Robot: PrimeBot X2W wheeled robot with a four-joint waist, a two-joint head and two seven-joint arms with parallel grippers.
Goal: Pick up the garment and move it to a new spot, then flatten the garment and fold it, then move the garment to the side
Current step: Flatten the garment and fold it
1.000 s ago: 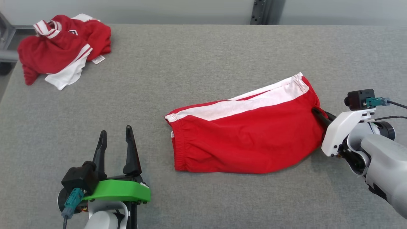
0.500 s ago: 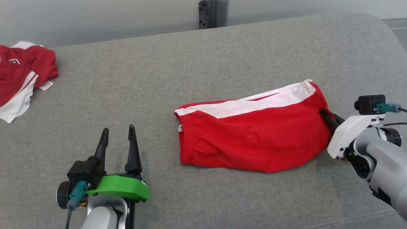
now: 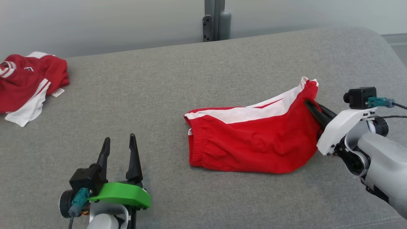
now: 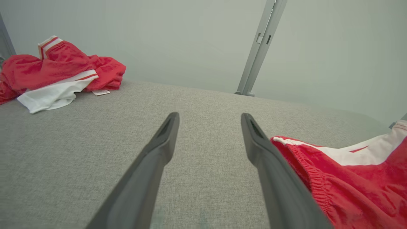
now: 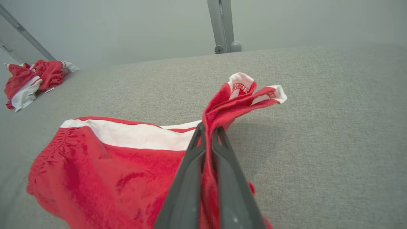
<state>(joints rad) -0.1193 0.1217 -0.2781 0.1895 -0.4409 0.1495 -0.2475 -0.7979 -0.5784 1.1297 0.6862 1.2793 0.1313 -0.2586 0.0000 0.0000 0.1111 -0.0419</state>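
The garment (image 3: 254,140) is a pair of red shorts with a white side stripe, lying folded on the grey table (image 3: 159,89). My right gripper (image 3: 308,104) is shut on its right hem, which rises off the table in a pinched bunch. In the right wrist view the red cloth (image 5: 95,159) is clamped between the dark fingers (image 5: 190,165), and its hem corner sticks up past their tips. My left gripper (image 3: 119,143) stands open at the lower left, apart from the shorts. In the left wrist view the waistband of the garment (image 4: 334,178) lies just right of the open fingers (image 4: 165,140).
A second red and white garment (image 3: 25,82) lies crumpled at the table's far left corner, also seen as a heap (image 4: 54,73) in the left wrist view. A grey metal post (image 3: 216,19) stands behind the table's back edge. The table's right edge curves down behind my right arm.
The head camera has swung right and tilted. My right gripper has lifted the shorts' right hem off the table, bunching it upward. The left gripper has stayed open.
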